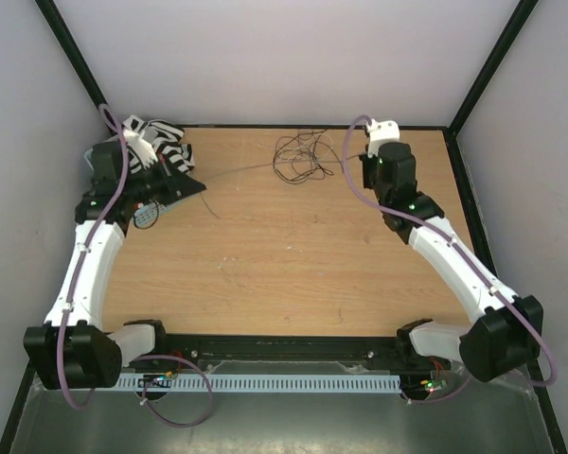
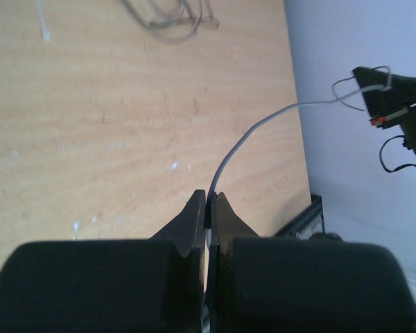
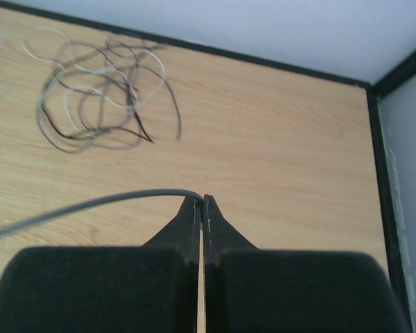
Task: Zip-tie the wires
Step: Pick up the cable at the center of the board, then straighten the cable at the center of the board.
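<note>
The wires lie in a loose tangle of thin dark and pale strands at the back middle of the table. They also show in the left wrist view and the right wrist view. A thin grey wire spans between the grippers above the table, apart from the other wires. My left gripper is shut on one end of the wire. My right gripper is shut on the other end. The wire curls into a small loop by the right gripper.
A black-and-white striped object sits in the back left corner behind the left arm. Black frame edges border the wooden table. Pale walls close in the back and sides.
</note>
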